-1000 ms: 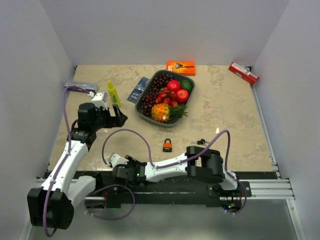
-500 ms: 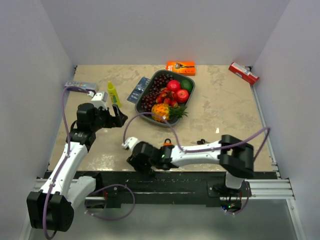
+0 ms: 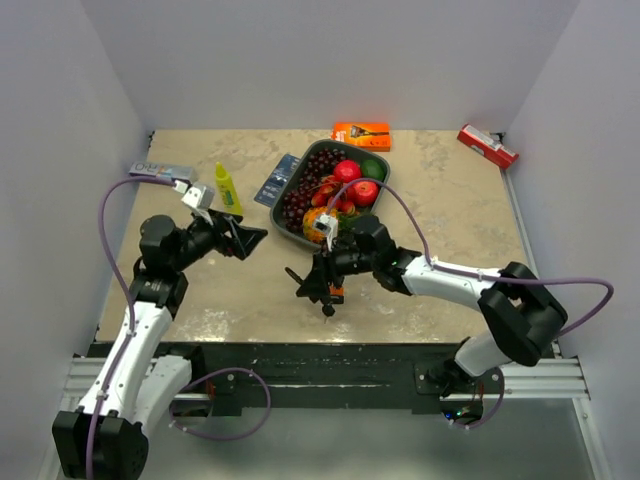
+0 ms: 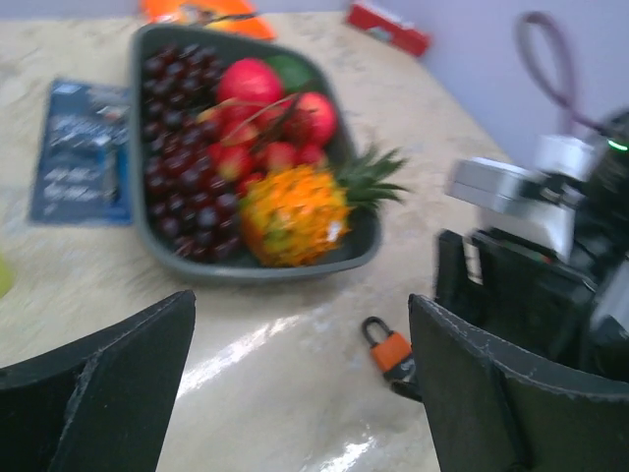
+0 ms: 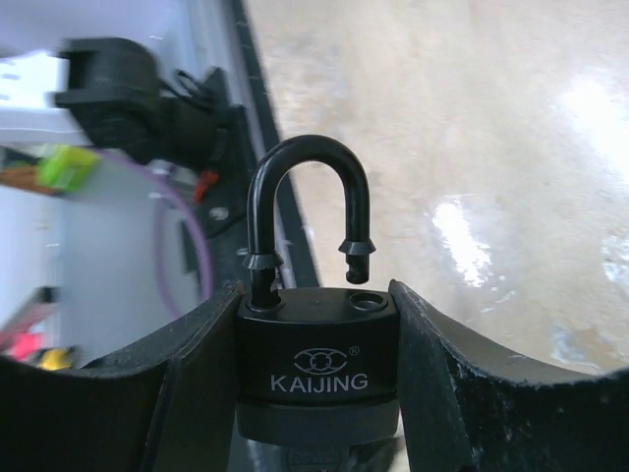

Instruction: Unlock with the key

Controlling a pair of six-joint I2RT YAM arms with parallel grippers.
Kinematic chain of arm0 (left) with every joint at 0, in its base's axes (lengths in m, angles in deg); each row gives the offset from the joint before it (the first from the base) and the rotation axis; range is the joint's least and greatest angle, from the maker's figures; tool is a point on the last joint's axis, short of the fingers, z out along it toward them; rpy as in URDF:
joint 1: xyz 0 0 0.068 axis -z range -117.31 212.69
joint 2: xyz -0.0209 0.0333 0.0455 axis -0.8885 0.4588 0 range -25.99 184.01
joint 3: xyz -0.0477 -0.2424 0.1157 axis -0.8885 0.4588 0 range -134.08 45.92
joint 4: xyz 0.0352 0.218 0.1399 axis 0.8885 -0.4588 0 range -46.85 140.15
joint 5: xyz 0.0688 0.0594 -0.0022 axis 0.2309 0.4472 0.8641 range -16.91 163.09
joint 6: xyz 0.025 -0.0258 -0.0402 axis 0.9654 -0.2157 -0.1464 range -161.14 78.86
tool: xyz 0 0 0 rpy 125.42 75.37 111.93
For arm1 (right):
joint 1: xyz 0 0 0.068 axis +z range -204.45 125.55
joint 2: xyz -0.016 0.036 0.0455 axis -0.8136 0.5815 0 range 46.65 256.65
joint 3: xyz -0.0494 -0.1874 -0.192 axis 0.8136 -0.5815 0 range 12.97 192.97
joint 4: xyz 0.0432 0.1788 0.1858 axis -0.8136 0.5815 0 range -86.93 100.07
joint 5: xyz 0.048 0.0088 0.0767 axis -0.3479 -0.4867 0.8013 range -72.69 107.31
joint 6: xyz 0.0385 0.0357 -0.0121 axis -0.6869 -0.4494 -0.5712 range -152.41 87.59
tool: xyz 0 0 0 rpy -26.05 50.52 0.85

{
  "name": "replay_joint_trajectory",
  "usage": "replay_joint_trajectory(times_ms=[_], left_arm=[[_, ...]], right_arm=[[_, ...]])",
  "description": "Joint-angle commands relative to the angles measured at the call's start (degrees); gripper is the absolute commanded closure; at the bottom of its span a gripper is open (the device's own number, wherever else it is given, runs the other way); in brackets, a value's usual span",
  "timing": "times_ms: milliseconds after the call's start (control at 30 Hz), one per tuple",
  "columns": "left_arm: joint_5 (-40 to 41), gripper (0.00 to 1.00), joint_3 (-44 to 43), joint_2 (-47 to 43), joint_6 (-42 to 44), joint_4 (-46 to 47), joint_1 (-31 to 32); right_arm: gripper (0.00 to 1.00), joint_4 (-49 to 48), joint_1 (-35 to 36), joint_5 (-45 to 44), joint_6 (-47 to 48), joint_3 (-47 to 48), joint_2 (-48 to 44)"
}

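My right gripper (image 5: 316,379) is shut on a black padlock (image 5: 316,359) marked KAIJING. Its shackle (image 5: 307,211) stands open, with one end out of its hole. In the top view the right gripper (image 3: 313,281) hovers low over the middle of the table. A small orange padlock (image 4: 390,349) with a black shackle lies on the table just beside it, and is partly covered in the top view (image 3: 337,292). My left gripper (image 3: 243,238) is open and empty at the left, facing the orange padlock (image 4: 295,393). A key with a black head shows below the held padlock.
A grey tray (image 3: 296,236) of grapes, apples and a pineapple stands behind the padlocks. A yellow bottle (image 3: 226,187) and a blue packet (image 3: 273,180) lie at back left. An orange box (image 3: 361,135) and a red box (image 3: 487,146) lie at the back.
My right arm has moved a short way back and slightly right, over the orange padlock. My left gripper has shifted slightly right and higher.
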Motion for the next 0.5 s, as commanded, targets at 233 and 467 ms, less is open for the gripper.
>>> replay_joint_trajectory(times_ms=[233,467], left_arm=[[-36.1,0.1,5.9,4.0,-7.9,28.3,10.3],[-36.5,0.08,5.3,5.9,-8.1,28.1,13.4]], right_arm=[[1.0,-22.6,-6.6,27.8,-14.1,-0.5,-5.9],[1.0,-24.7,-6.7,29.0,-16.5,-0.7,-7.0]])
